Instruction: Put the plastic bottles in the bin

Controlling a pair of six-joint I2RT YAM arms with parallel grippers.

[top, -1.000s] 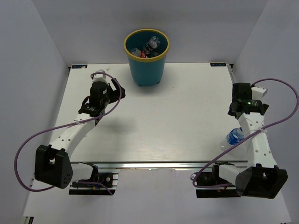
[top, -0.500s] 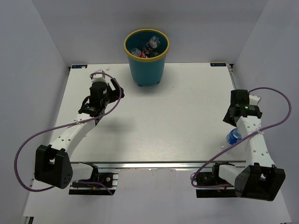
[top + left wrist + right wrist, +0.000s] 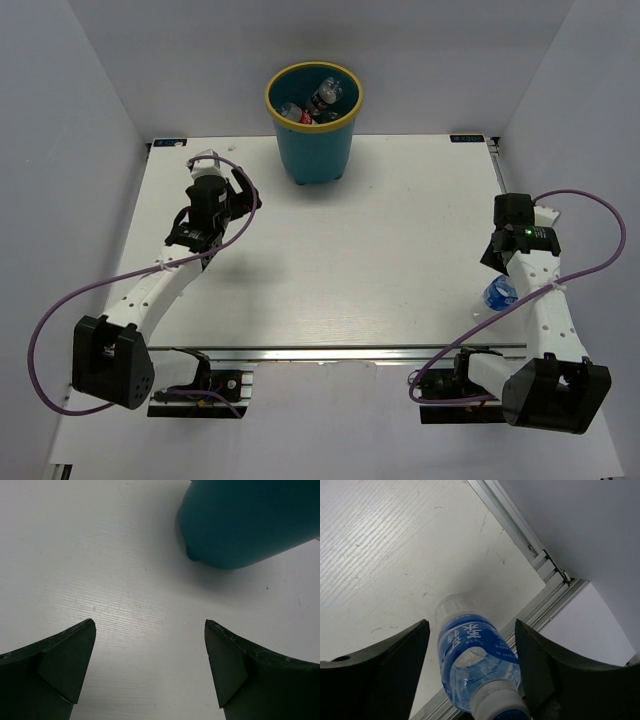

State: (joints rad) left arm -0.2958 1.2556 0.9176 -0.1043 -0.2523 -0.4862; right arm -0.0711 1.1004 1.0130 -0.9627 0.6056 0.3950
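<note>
Two arms over the white table (image 3: 350, 260). On the left, the left gripper (image 3: 150, 627) has its fingers spread wide with nothing between them, pointing at the foot of the bin (image 3: 312, 155). The bin sits at the far edge, a bit left of centre. Inside it I can make out a red-label bottle (image 3: 296, 114) and a dark-label bottle (image 3: 326, 95). Over at the right near edge, the right gripper (image 3: 472, 625) is spread around the blue-label bottle (image 3: 475, 650), a finger on either side. It's not clamped down.
</note>
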